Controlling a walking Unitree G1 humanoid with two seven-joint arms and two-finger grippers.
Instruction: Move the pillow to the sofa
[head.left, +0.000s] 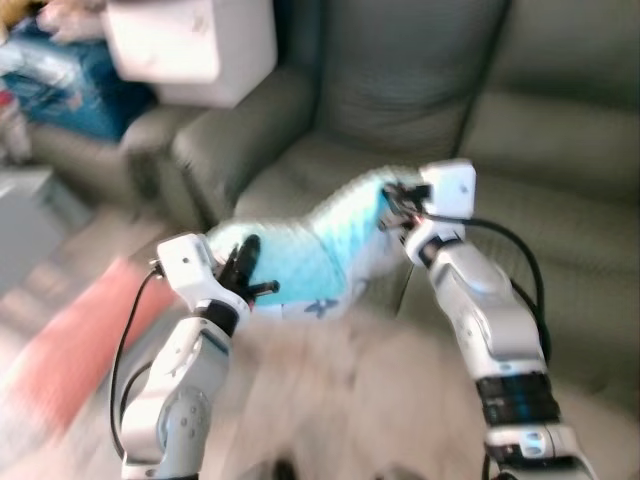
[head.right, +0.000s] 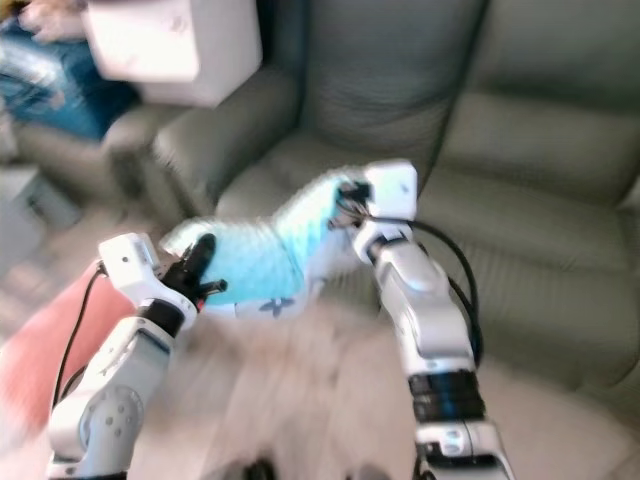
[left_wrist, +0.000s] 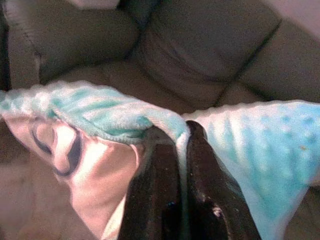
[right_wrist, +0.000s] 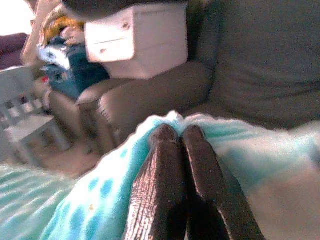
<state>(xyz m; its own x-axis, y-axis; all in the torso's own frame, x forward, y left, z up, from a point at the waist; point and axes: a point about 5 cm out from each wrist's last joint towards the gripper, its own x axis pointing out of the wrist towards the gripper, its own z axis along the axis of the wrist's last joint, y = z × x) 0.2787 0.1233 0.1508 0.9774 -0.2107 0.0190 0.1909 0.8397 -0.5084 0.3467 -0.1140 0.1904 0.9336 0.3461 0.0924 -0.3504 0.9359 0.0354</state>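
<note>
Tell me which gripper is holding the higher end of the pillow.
The right gripper, pinching the turquoise pillow at its raised end over the sofa seat; the left gripper holds the lower end nearer the floor.
</note>
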